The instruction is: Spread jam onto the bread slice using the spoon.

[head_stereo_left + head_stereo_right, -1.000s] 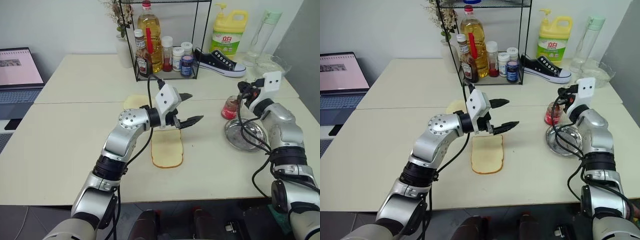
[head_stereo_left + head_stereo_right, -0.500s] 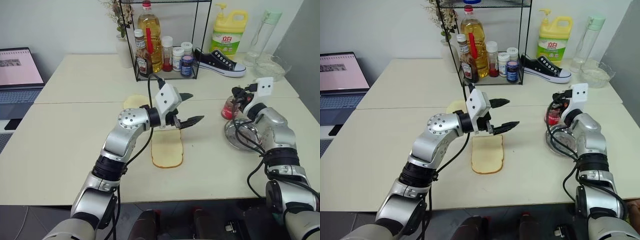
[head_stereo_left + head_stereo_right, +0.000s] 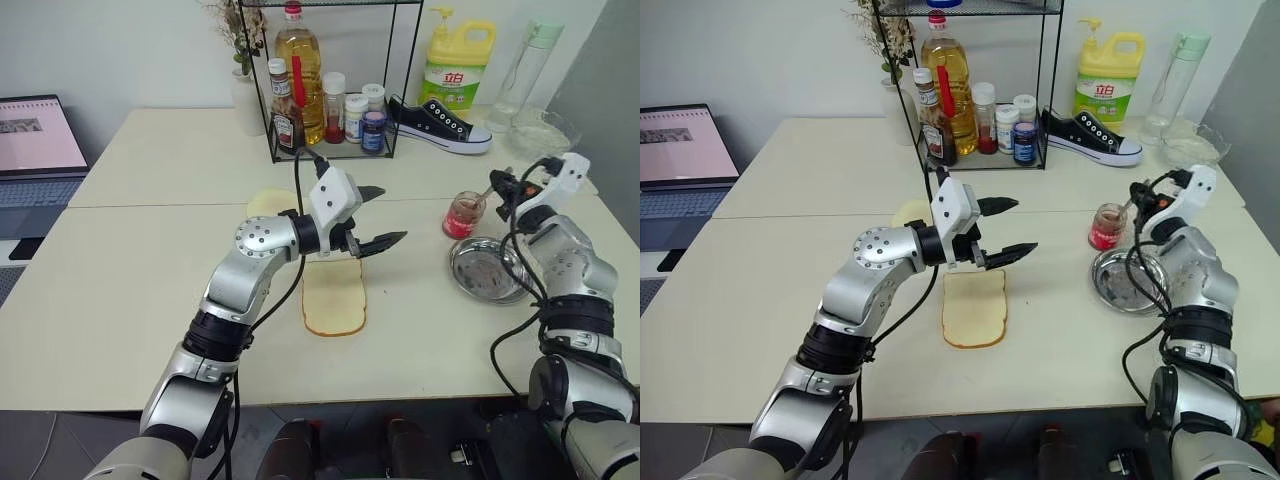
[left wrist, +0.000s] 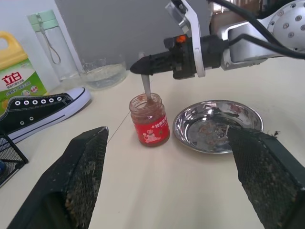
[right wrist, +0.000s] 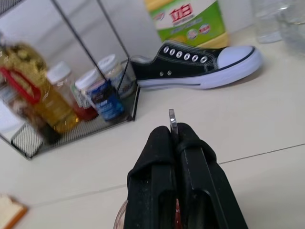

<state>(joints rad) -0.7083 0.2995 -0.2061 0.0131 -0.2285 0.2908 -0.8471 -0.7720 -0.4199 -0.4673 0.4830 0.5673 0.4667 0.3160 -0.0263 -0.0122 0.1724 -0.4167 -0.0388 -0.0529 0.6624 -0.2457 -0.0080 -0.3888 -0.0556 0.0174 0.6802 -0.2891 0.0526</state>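
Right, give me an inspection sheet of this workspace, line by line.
Surface: pale table, seam across it.
Job's things: jam jar open, beside steel dish; spoon standing in the jar; bread slice plain, second slice behind it.
Clutter: wire rack of bottles, sneaker, detergent jug, glass bowl.
Grippers: left gripper open above the bread; right gripper shut on the spoon.
Cables: black cable along right arm.
Surroundings: laptop, wall.
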